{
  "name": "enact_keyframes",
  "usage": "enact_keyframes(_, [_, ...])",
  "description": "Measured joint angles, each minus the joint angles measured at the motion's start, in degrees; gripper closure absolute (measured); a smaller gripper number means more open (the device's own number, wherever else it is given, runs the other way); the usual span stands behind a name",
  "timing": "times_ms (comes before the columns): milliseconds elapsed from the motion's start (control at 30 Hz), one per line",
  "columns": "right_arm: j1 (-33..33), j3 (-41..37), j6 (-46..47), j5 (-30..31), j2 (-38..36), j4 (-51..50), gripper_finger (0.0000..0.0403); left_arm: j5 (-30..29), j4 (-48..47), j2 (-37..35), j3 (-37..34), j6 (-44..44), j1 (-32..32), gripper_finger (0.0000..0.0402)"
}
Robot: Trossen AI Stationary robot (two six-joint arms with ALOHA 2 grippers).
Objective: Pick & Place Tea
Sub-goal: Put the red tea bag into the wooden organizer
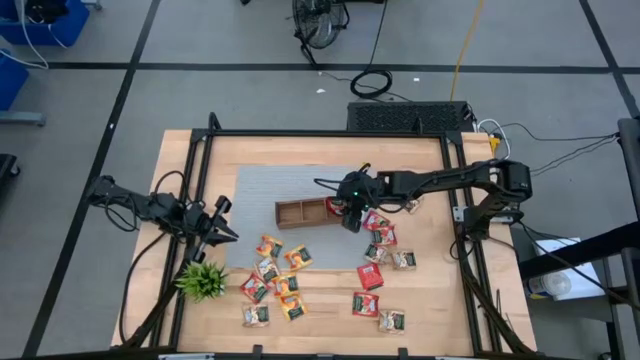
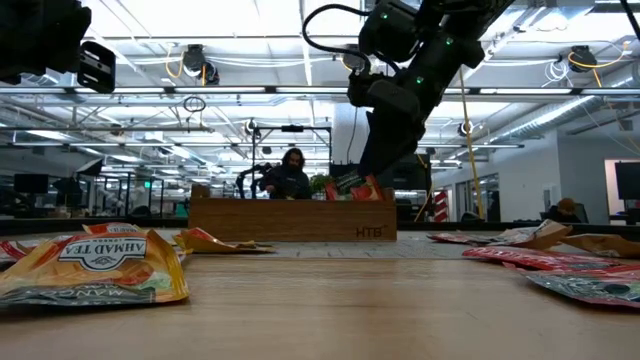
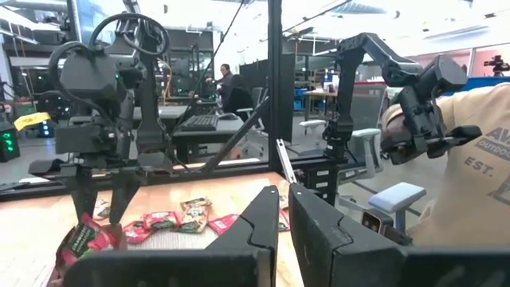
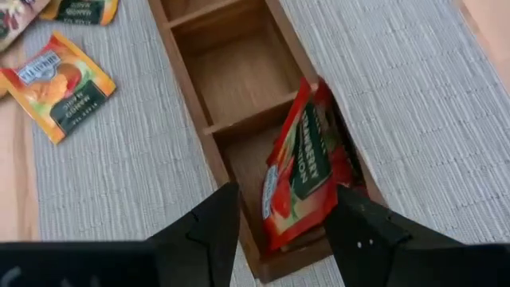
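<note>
A brown wooden tray (image 1: 300, 212) with three compartments lies on a grey mat (image 1: 262, 185) on the counter (image 1: 440, 310). A small green plant (image 1: 202, 280) stands near the counter's front left corner.

Overhead looks straight down; low camera level; both share tray (image 1: 303, 212).

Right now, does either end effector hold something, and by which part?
Nothing is held. The right end effector stands open above a red tea sachet leaning in the wooden tray. The left end effector is shut and empty.
</note>
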Motion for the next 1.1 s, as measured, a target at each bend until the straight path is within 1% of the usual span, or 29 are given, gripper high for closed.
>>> enact_keyframes(100, [0.1, 0.0, -0.1, 0.0, 0.0, -0.1, 0.0254, 0.0, 0.0, 0.0, 0.0, 0.0, 0.0, 0.0366])
enact_keyframes(200, [0.1, 0.0, -0.2, 0.0, 0.0, 0.0, 0.0278, 0.0, 0.0, 0.0, 0.0, 0.0, 0.0, 0.0366])
enact_keyframes(300, [0.1, 0.0, -1.2, 0.0, 0.0, 0.5, 0.0311, 0.0, 0.0, 0.0, 0.0, 0.0, 0.0, 0.0366])
enact_keyframes(467, [0.1, 0.0, -3.7, 0.0, 0.0, 3.3, 0.0387, 0.0, 0.0, 0.0, 0.0, 0.0, 0.0, 0.0366])
enact_keyframes(500, [0.1, 0.0, -4.3, 0.0, 0.0, 3.8, 0.0394, 0.0, 0.0, 0.0, 0.0, 0.0, 0.0, 0.0366])
enact_keyframes(667, [0.1, -0.3, -5.4, 0.5, 0.4, 4.9, 0.0402, 0.0, 0.0, 0.0, 0.0, 0.0, 0.0, 0.0366])
enact_keyframes(900, [1.1, -4.6, -5.3, 4.2, 0.2, 13.1, 0.0402, 0.0, 0.0, 0.0, 0.0, 0.0, 0.0, 0.0366])
enact_keyframes(1100, [1.7, -6.1, -3.6, 4.9, 0.2, 13.6, 0.0403, 0.0, 0.0, 0.0, 0.0, 0.0, 0.0, 0.0366])
